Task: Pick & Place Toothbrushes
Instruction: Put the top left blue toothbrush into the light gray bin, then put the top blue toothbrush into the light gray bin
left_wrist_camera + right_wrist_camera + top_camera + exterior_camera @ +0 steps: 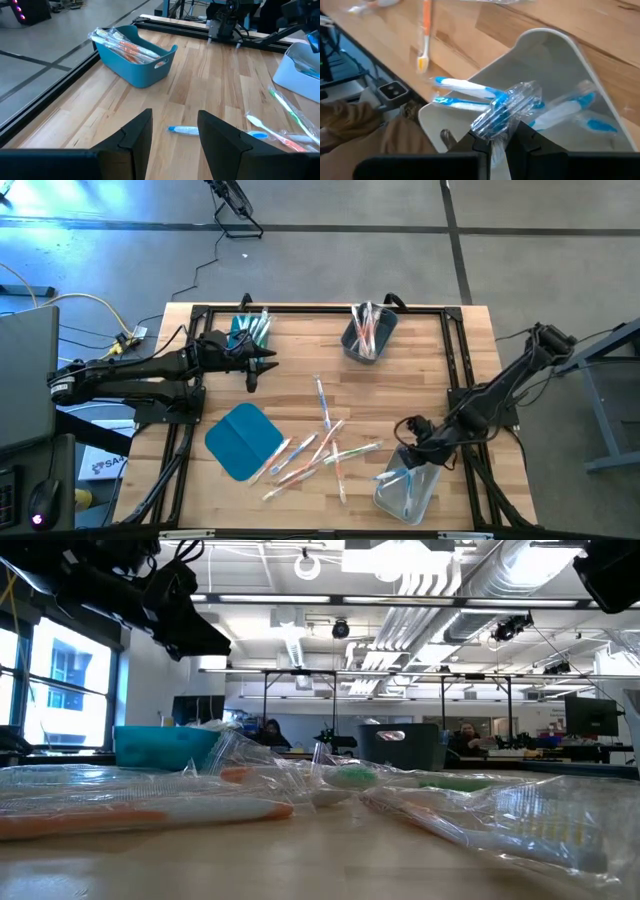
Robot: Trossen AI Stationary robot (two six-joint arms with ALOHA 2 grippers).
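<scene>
Several wrapped toothbrushes [320,445] lie loose on the wooden table's middle. More stand in the teal bin [250,330], the grey bin [368,332] and the clear bin [408,485]. My right gripper [496,142] hovers over the clear bin [555,60], shut on a wrapped blue toothbrush [512,102]. Two blue toothbrushes [465,87] lie in that bin below it. My left gripper [175,132] waits open above the table near the teal bin [137,55], with a blue toothbrush [182,130] on the wood beyond its fingers. My right gripper pinches the blue toothbrush's crinkled clear wrapper [492,122] between its two fingers, near one end. The fingers slant down from above. The toothbrush sticks out past the fingertips over the clear bin's inside, lifted off the table. Whether it touches the toothbrushes below cannot be told.
A flat teal lid [243,440] lies at the near left beside the pile. An orange toothbrush [425,35] lies on the wood just outside the clear bin. Black frame rails [455,360] run along the table's sides and far edge. Bare wood shows between the bins.
</scene>
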